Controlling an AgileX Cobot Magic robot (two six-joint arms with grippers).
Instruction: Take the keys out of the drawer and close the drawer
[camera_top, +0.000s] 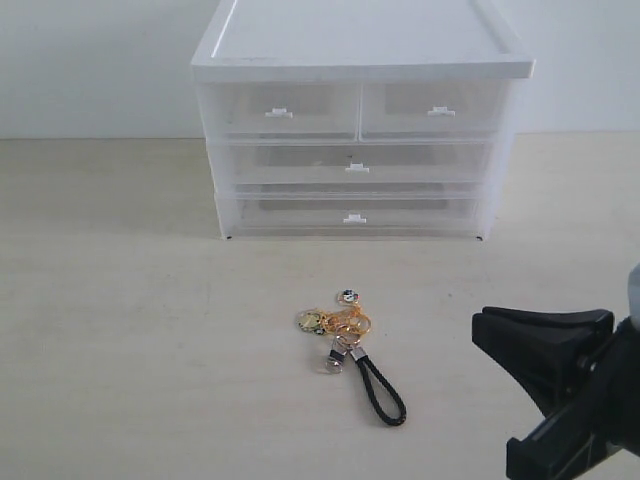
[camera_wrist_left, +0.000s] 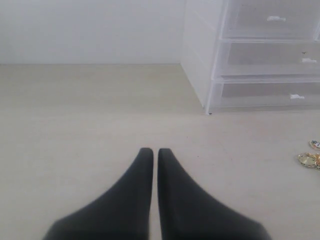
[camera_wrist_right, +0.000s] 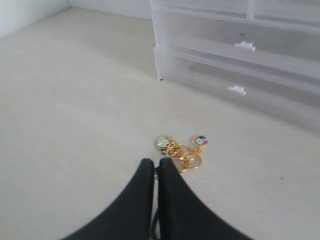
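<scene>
Gold keys (camera_top: 342, 325) w/ black strap lie flat, well out front of shut mid drawer (camera_top: 300, 162).

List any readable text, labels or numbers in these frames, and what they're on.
None readable.
The drawer unit shows no label or marking.
A round charm on the keys carries a coloured print, too small and blurred to read.

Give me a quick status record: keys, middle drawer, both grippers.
keys: gold-coloured key bunch with black cord strap, lying on the pale table in front of the white plastic drawer unit
drawer: translucent white full-width middle drawer, looks closed
left gripper: shut, empty
right gripper: shut, empty, near the keys, not touching
</scene>
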